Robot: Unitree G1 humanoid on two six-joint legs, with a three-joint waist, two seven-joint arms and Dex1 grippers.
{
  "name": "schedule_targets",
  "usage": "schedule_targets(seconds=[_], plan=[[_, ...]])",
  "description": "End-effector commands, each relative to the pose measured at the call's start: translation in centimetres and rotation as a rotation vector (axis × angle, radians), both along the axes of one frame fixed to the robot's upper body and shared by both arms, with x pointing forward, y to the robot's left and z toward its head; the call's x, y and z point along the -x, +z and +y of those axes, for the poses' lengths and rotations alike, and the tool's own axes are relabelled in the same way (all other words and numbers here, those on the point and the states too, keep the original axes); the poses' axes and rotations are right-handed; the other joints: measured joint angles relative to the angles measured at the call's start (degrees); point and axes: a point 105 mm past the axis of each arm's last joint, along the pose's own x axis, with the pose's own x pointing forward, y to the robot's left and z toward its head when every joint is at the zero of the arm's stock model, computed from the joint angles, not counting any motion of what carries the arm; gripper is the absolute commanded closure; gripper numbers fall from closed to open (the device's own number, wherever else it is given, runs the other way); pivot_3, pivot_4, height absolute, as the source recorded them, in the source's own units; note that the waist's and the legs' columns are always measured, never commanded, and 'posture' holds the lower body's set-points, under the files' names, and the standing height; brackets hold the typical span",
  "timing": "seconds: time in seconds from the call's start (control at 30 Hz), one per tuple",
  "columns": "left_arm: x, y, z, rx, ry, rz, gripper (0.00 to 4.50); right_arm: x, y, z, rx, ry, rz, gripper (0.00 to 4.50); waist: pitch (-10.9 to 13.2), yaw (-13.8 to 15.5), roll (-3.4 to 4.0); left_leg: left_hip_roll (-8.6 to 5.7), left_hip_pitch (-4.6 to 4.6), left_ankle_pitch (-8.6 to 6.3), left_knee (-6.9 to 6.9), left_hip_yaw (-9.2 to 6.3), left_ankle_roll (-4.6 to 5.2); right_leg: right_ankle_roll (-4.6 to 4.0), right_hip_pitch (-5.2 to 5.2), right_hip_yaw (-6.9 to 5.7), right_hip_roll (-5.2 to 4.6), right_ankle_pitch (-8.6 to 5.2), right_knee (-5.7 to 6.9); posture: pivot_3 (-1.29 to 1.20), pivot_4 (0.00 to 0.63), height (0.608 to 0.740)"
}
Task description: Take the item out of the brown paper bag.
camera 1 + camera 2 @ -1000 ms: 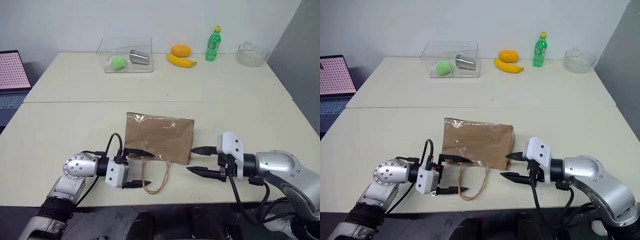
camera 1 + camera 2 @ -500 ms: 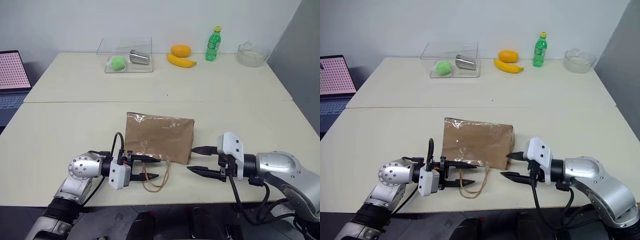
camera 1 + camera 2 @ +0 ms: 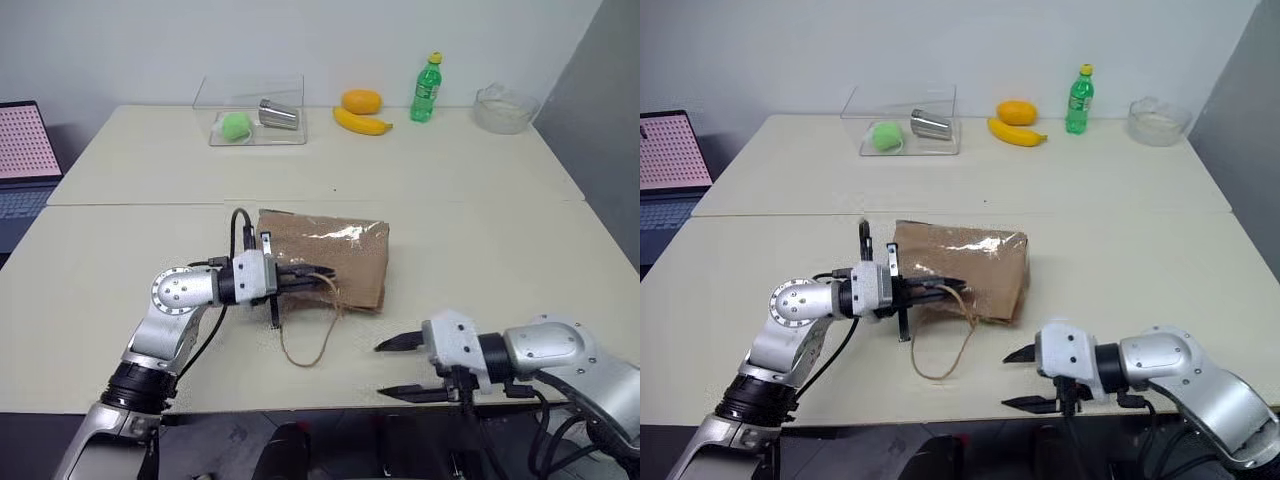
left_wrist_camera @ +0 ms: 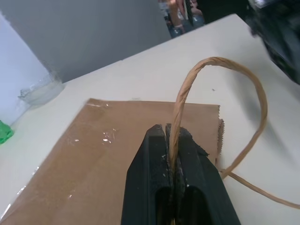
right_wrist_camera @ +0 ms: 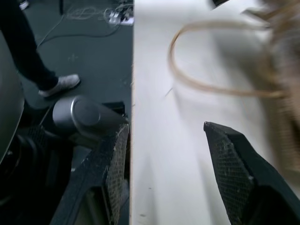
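The brown paper bag [image 3: 335,252] lies flat on the middle of the near table, its shiny tape patch facing up. My left gripper [image 3: 322,282] points level at the bag's near edge and is shut on one tan loop handle [image 4: 177,110], pinched between the black fingers [image 4: 150,159]. The other handle [image 3: 298,364] droops onto the table in front of the bag. Near the table's front edge, off to the right of the bag, my right gripper [image 3: 380,370] stands open with nothing between its fingers. The item is hidden.
At the back stand a clear plastic box [image 3: 250,95] with a green ball and a metal cup, an orange [image 3: 361,101], a banana [image 3: 362,122], a green soda bottle [image 3: 427,88] and a clear bowl [image 3: 503,108]. A laptop [image 3: 25,150] sits far left. A person's shoe [image 5: 58,84] is on the floor.
My left gripper rose and swung in to the bag's near edge, then shut on a bag handle. My right gripper drew back and down toward the table's front edge, still open.
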Motion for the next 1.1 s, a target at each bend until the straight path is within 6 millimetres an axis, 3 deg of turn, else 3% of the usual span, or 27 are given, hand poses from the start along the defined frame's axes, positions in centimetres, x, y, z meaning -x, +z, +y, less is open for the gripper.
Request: schedule_targets(seconds=[0.03, 0.13, 0.43, 0.87, 1.0, 1.1], plan=[[-0.3, 2.0, -0.6, 0.06, 0.003, -0.017, 4.46, -1.0, 0.3, 1.6, -0.018, 0.019, -0.084, 1.8, 0.0, 0.0, 0.0, -0.01, -0.01, 0.0, 0.0, -0.02, 0.0, 0.0, 0.0, 0.0, 0.0, 0.0, 0.01, 0.0, 0.15, 0.74], [-0.7, 2.6, -1.1, 0.074, 0.004, -0.015, 4.46, -2.4, 0.3, 3.1, -0.015, 0.026, -0.184, 1.8, 0.0, 0.2, -0.01, -0.02, -0.02, 0.01, 0.05, -0.03, -0.01, 0.0, 0.0, -0.01, 0.0, 0.0, 0.01, 0.0, 0.15, 0.74], [-1.4, 2.7, -1.7, 0.076, -0.001, -0.025, 4.46, -3.5, 0.2, 4.4, 0.006, 0.105, -0.429, 1.8, 0.0, 0.3, -0.02, -0.03, -0.06, 0.01, 0.06, -0.04, -0.01, -0.01, -0.02, -0.01, -0.02, 0.0, -0.03, 0.0, 0.15, 0.74], [-1.5, 2.4, -2.2, 0.084, -0.006, -0.036, 4.46, -3.8, 1.4, 3.2, 0.02, 0.159, -0.672, 1.8, 0.0, 0.3, -0.02, -0.04, -0.05, 0.01, 0.07, -0.04, -0.02, -0.01, 0.0, 0.0, -0.02, 0.01, -0.01, 0.0, 0.15, 0.74], [-1.7, 2.3, -2.3, 0.085, -0.006, -0.037, 4.46, -4.2, 1.9, 3.7, -0.014, 0.154, -0.739, 1.8, 0.0, 0.2, -0.02, -0.03, -0.04, 0.01, 0.07, -0.03, -0.02, -0.01, -0.01, 0.0, -0.02, 0.01, 0.01, 0.0, 0.15, 0.74], [-1.7, 2.4, -2.4, 0.086, -0.011, -0.039, 4.46, -4.6, 1.1, 4.3, 0.002, 0.175, -0.747, 1.8, 0.0, 0.2, -0.02, -0.04, -0.02, 0.01, 0.08, -0.03, -0.02, -0.01, -0.01, 0.01, -0.02, 0.01, 0.04, 0.0, 0.15, 0.74]])
